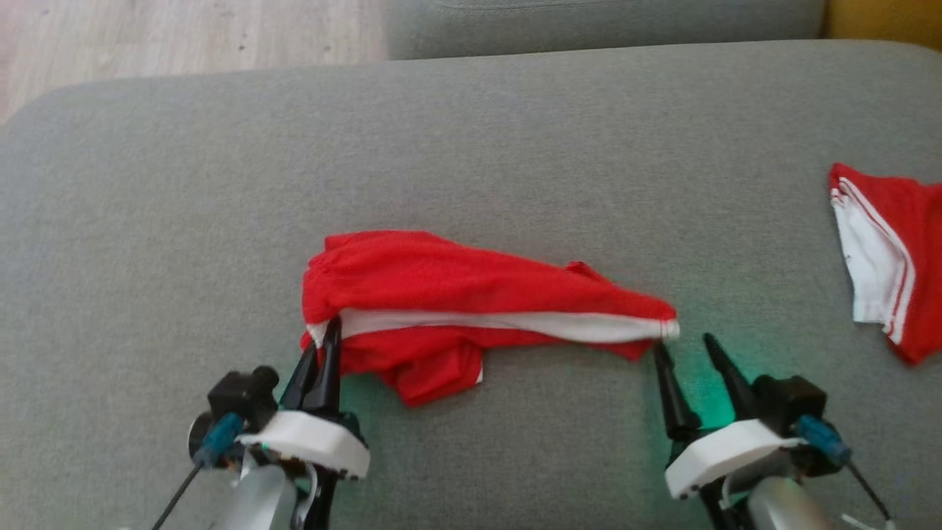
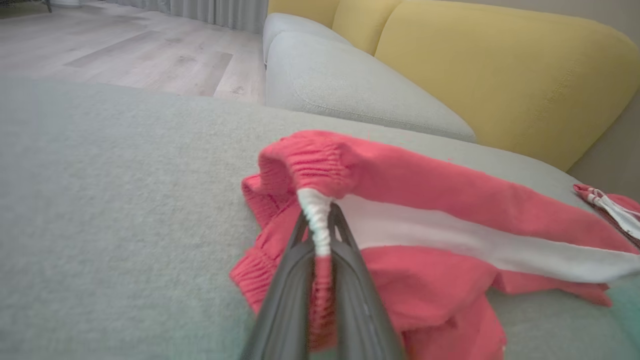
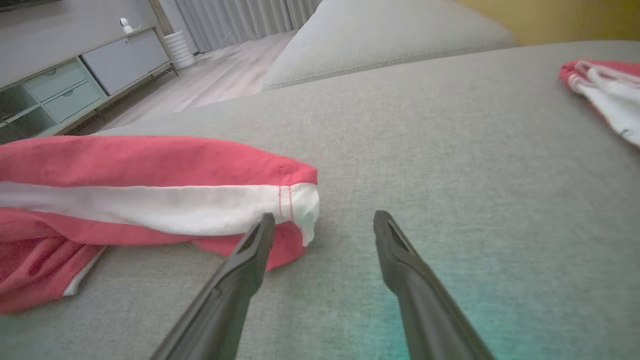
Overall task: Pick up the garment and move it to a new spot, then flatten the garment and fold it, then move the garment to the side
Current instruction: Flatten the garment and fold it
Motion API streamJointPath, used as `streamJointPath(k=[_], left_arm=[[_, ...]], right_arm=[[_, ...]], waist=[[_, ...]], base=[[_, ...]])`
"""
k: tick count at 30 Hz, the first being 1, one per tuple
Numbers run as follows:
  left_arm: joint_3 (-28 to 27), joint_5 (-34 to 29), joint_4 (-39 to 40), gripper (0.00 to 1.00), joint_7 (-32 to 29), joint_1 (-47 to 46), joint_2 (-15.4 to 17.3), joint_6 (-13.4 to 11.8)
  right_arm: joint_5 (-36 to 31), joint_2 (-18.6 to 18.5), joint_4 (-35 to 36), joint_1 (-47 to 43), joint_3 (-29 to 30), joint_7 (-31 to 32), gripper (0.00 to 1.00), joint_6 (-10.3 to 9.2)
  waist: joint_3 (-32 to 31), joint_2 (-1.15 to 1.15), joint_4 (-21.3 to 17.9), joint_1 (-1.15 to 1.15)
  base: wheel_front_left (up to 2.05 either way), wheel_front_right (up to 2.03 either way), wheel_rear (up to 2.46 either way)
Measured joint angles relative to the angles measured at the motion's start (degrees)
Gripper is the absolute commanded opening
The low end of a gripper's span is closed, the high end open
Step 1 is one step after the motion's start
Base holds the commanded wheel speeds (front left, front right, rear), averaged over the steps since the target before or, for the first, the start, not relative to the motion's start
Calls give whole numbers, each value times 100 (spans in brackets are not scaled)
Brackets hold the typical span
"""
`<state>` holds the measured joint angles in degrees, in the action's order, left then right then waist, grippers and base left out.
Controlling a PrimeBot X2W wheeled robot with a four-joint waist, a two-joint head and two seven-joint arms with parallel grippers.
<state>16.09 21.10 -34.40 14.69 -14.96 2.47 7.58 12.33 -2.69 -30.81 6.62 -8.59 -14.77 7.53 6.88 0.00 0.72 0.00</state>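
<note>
Left end effector (image 1: 329, 331) is clamped on the crumpled red-and-white fabric garment (image 1: 456, 283) on the grey sofa cushion (image 1: 471, 147), right end effector (image 1: 683, 342) apart at its other end; judged pick-up step, right closure apparently needed next.

Red garment (image 1: 471, 283), shorts-like, mesh fabric, white side stripe, elastic waistband. Crumpled, stretched sideways as a long ridge on grey sofa cushion (image 1: 471, 147). Stripe runs along near side. Left end bunched, waistband lifted, pinched in left hand (image 1: 329, 333). Right end tapers to a white hem corner on the cushion.
</note>
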Motion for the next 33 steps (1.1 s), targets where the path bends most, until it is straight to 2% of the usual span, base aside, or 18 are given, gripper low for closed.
streamJointPath(k=[5, 18, 19, 21, 23, 24, 25, 33], left_arm=[[-127, -57, 11, 0, 0, 116, 0, 0], [-103, -41, 70, 0, 0, 112, 0, 0], [-101, -41, 70, 0, 0, 112, 0, 0], [-99, -41, 70, 0, 0, 112, 0, 0], [-99, -41, 70, 0, 0, 112, 0, 0], [-99, -41, 69, 0, 0, 112, 0, 0], [-100, -41, 69, 0, 0, 112, 0, 0], [-211, -73, 272, 0, 0, 132, -1, 0]], right_arm=[[253, 0, -143, 49, -377, 0, 100, 0], [163, -4, -192, 376, -639, 0, 100, 0], [168, -4, -189, 375, -662, 0, 93, 0], [178, -7, -187, 375, -719, 0, 51, 0], [215, -5, -183, 373, -776, 0, 27, 0], [236, -5, -174, 373, -783, 0, 8, 0], [263, -7, -144, 370, -781, 0, 0, 0], [400, -13, 475, 297, -676, 0, 0, 0]], waist=[[104, 0, 89, 0], [228, 0, 74, 0], [231, 0, 74, 0], [230, 0, 76, 0], [224, 0, 78, 0], [217, 0, 77, 0], [209, 0, 75, 0], [-79, 0, 40, 0]], base=[[0, 0, 0], [0, 0, 0], [0, 0, 0], [0, 0, 0], [0, 0, 0], [0, 0, 0], [0, 0, 0], [0, 0, 0]])
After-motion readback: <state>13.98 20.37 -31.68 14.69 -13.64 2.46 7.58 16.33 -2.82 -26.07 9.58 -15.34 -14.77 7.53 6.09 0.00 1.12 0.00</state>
